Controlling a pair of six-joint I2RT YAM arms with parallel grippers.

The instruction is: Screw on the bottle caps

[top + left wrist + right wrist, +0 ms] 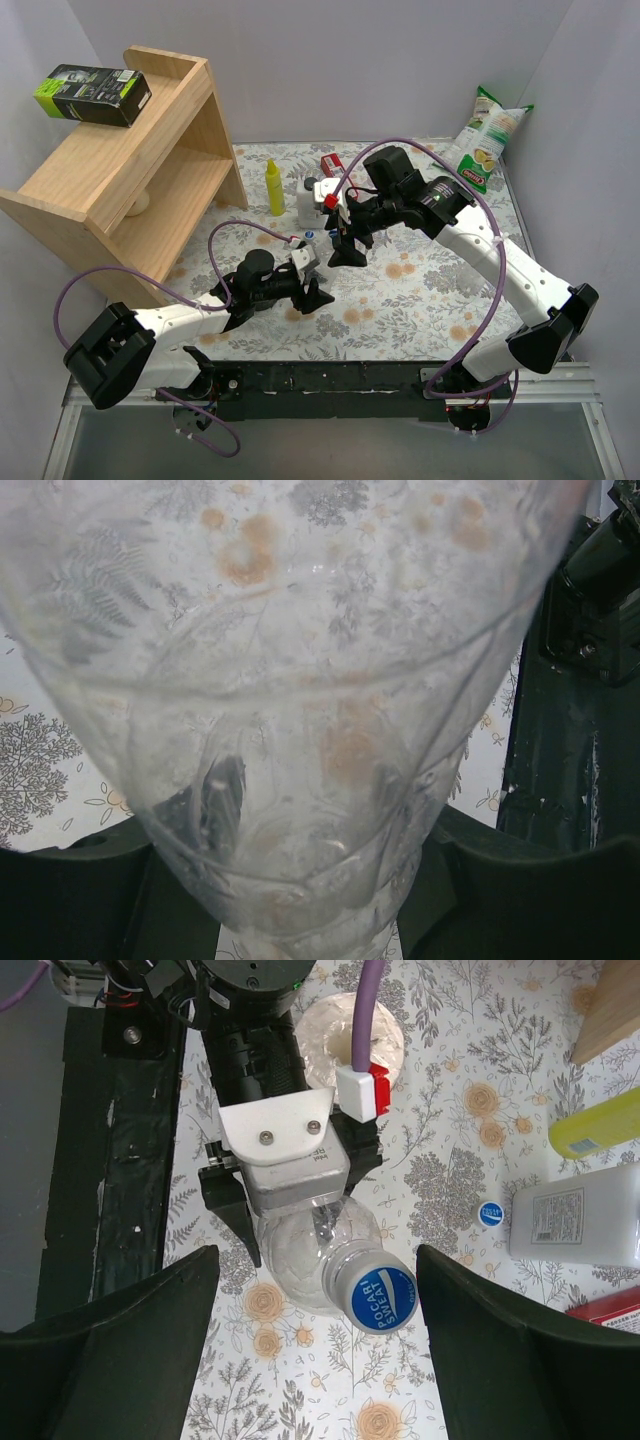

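While the left gripper (312, 288) clamps a clear bottle (305, 1260) by its body, a blue cap (375, 1296) sits on the neck. The right gripper (347, 252) hangs spread wide, one finger on either side of that cap and apart from it. A second blue cap (490, 1214) lies on the flowered table (450, 1380), just beside the white bottle (575, 1222).
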